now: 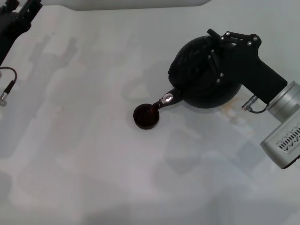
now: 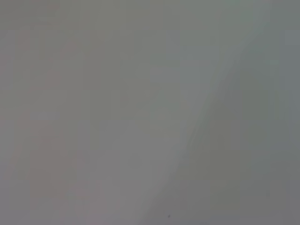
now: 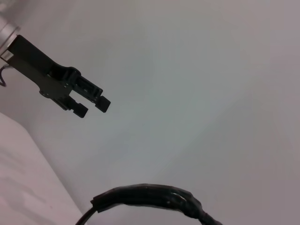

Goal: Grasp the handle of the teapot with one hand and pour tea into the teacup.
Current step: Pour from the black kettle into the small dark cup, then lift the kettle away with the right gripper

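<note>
The round matte black teapot [image 1: 197, 82] hangs tilted at the right of the head view, its short spout [image 1: 168, 99] down over the rim of the tiny black teacup [image 1: 146, 116]. The cup stands on the white table and its inside looks dark reddish. My right gripper [image 1: 216, 56] is over the pot's top, shut on the handle, which it hides in the head view. A stretch of the black wrapped handle [image 3: 150, 197] shows in the right wrist view. My left gripper [image 1: 18, 18] is parked at the far left, open and empty; it also shows far off in the right wrist view [image 3: 92, 107].
A thin cable with a metal plug [image 1: 5, 91] is attached to my left arm, at the head view's left edge. A white wall or edge [image 1: 140, 3] runs along the far side. The left wrist view shows only a plain grey surface.
</note>
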Robot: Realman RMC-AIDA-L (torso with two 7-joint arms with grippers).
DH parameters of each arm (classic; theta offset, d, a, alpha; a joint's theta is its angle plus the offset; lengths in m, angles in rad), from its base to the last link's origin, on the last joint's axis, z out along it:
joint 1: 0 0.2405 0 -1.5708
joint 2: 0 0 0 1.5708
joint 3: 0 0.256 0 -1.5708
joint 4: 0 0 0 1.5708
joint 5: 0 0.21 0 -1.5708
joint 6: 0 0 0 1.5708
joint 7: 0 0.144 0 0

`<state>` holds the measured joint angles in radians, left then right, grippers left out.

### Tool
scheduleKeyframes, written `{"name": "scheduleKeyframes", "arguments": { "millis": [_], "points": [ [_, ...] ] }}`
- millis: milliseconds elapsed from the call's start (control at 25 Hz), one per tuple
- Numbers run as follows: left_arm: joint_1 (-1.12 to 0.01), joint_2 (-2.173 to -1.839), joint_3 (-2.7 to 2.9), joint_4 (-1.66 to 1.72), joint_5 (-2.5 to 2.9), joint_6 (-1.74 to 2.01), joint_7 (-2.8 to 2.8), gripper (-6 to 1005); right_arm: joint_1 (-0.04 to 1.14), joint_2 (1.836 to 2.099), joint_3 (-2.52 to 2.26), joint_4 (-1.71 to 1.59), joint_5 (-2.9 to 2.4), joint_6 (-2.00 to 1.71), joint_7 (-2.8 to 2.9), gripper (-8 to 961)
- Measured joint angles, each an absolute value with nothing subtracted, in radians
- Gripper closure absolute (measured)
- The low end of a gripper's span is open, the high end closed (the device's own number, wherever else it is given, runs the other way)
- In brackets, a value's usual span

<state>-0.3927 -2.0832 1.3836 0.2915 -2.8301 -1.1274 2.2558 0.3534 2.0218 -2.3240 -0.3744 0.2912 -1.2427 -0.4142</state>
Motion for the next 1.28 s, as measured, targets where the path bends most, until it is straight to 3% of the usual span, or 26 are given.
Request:
{"name": "scheduleKeyframes", "arguments": {
  "millis": [1280],
  "points": [
    [-0.402, -2.081, 1.378, 0.291, -2.830, -1.101, 2.258, 133, 0.363, 2.016, -2.312, -0.368, 0.292, -1.239, -0.227, 842]
  ]
}}
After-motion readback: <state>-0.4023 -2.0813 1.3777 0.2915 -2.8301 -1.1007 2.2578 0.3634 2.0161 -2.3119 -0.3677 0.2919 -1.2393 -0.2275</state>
